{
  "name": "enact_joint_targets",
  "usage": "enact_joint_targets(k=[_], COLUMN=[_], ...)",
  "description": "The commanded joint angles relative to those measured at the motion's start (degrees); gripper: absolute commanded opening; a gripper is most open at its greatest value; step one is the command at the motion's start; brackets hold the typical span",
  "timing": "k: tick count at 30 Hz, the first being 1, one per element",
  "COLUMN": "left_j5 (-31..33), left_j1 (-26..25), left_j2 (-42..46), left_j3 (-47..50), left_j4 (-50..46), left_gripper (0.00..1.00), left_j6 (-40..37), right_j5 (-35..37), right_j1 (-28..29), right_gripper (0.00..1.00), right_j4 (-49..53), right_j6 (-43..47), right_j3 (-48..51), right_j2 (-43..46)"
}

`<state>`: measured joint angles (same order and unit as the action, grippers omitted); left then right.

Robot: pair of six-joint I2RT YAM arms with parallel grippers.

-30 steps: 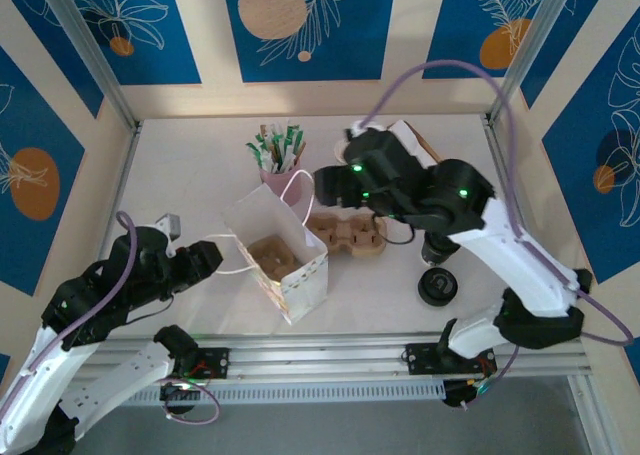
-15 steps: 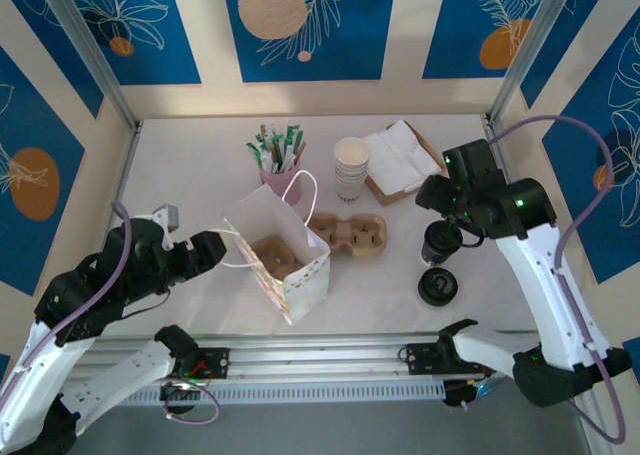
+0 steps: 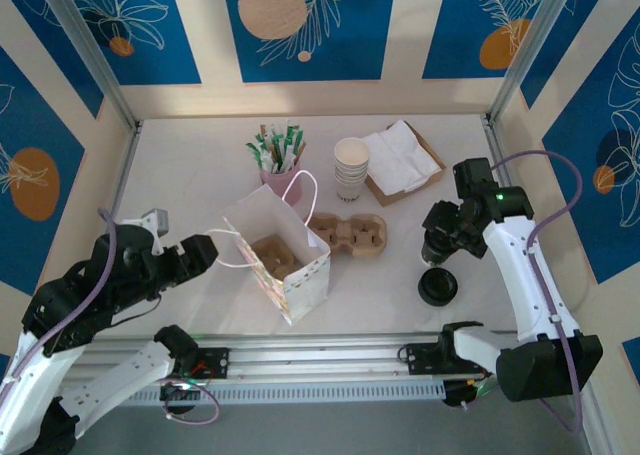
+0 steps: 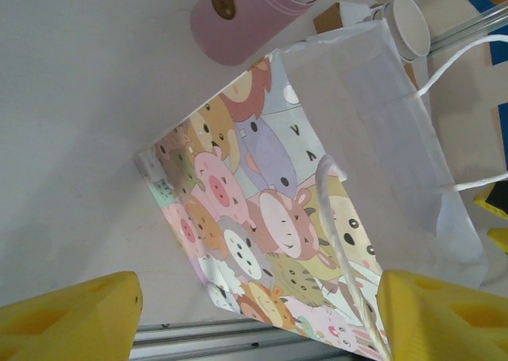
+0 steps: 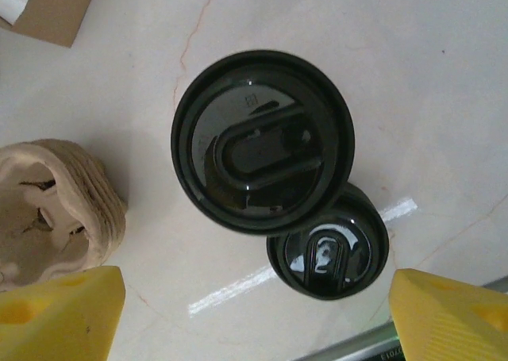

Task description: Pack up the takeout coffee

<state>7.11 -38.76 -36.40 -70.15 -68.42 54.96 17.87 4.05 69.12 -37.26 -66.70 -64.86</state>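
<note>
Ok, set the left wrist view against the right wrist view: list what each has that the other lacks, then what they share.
Particular to the left wrist: the cartoon-animal paper bag with its white handles, the pink cup behind it, and the white paper cups.

Particular to the right wrist: a black cup lid, a second black lid partly tucked under it, the pulp cup carrier and a cardboard tray corner.

Shared: the pale table, and yellow fingers spread wide on the left gripper and the right gripper.
</note>
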Motion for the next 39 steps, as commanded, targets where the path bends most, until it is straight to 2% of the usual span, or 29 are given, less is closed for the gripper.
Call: enact_joint_targets(k=[1, 12, 21, 31, 39], left_j5=[1.6, 2.4, 3.1, 2.9, 2.4], left_j1=[-0.1, -0.1, -0.2, -0.1, -0.1], left_j2=[0.9, 1.5, 1.8, 1.4, 1.1], left_j3=[-1.8, -2.4, -2.3, -2.1, -1.9], left_j4=[-2.3, -4.4, -5.3, -4.8, -4.2], left_gripper=[0.78, 0.79, 0.79, 0.79, 0.8], left_j6=[-0.3, 0.3, 0.8, 0.7, 0.4], right_j5=[-2.7, -2.0, -1.8, -1.2, -0.9], right_j1=[-1.1, -2.0, -2.4, -1.9, -1.2], right_gripper=[0.88, 0.89, 0.87, 0.86, 0.79], right_j4=[-4.1, -7.8, -8.3, -7.1, -7.7], right_j6=[4.8, 10.7, 10.6, 9.8, 9.6], right_j3=[1.0, 3.0, 3.9, 5.5, 6.3], right_j2=[-1.2, -6.1, -8.3, -6.8, -7.1])
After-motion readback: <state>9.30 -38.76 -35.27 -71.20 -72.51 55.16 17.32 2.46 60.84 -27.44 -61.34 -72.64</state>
